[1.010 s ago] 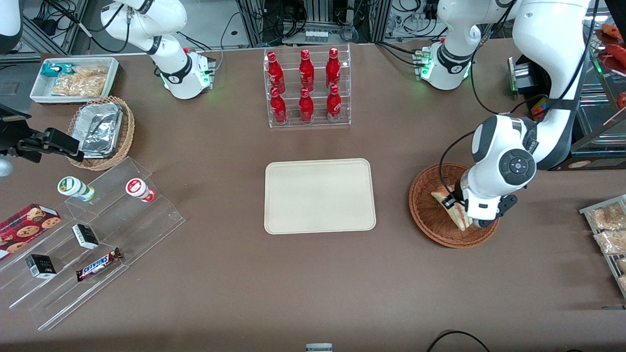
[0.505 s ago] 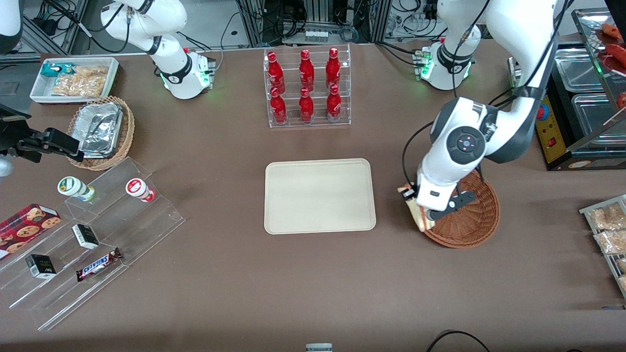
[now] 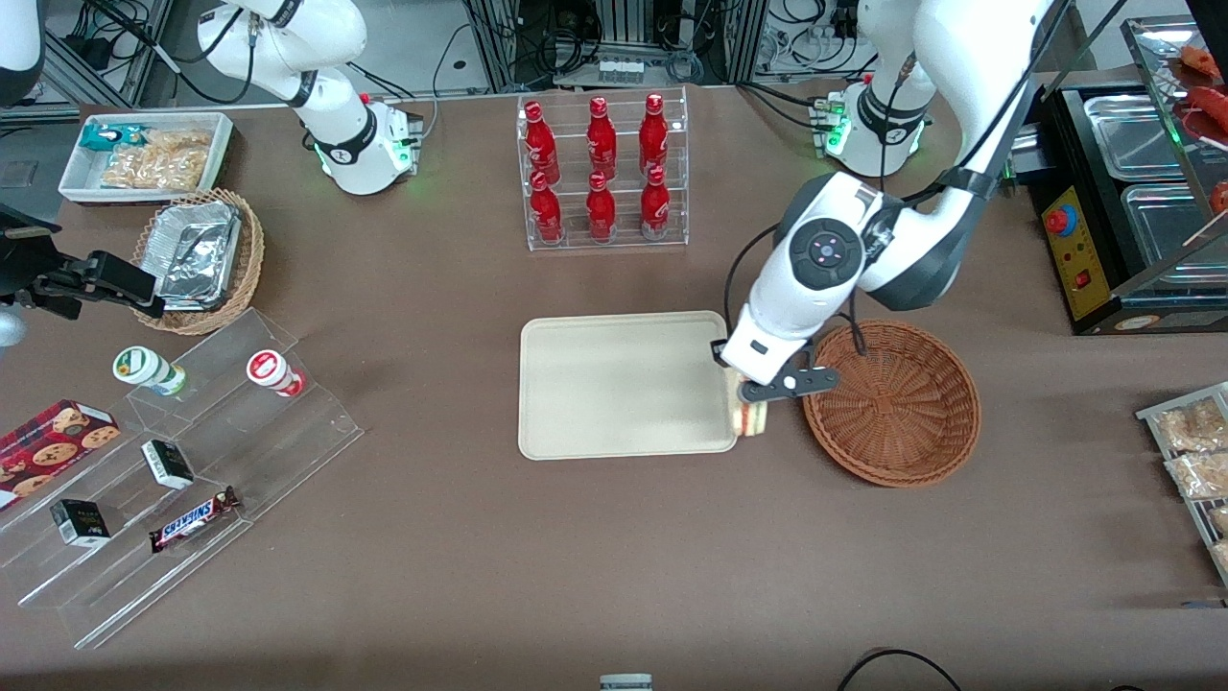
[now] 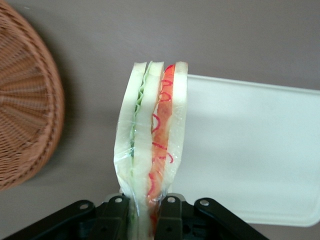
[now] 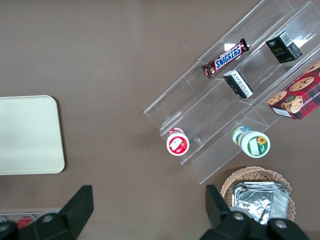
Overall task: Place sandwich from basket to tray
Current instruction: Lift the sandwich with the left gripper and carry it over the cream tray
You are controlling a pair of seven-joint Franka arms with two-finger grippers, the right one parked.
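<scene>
My left gripper [image 3: 751, 411] is shut on the clear-wrapped sandwich [image 3: 750, 418] and holds it in the air between the tray [image 3: 614, 384] and the round reddish-brown basket [image 3: 902, 403], over the tray's rim. In the left wrist view the sandwich [image 4: 152, 135] hangs clamped between the two black fingers [image 4: 116, 215], its white bread with green and red filling edge-on. The beige tray [image 4: 250, 150] and the basket [image 4: 25, 100] lie below, one on each side of it. The basket holds nothing.
A clear rack of red bottles [image 3: 602, 173] stands farther from the camera than the tray. Toward the parked arm's end lie a stepped clear display with snacks [image 3: 182, 461], a tan basket of foil containers [image 3: 201, 254] and a white snack bin [image 3: 144, 154]. Packaged snacks [image 3: 1194, 441] lie at the working arm's end.
The gripper lifted the sandwich out of the basket and carried it sideways to the tray's edge. The basket now holds nothing.
</scene>
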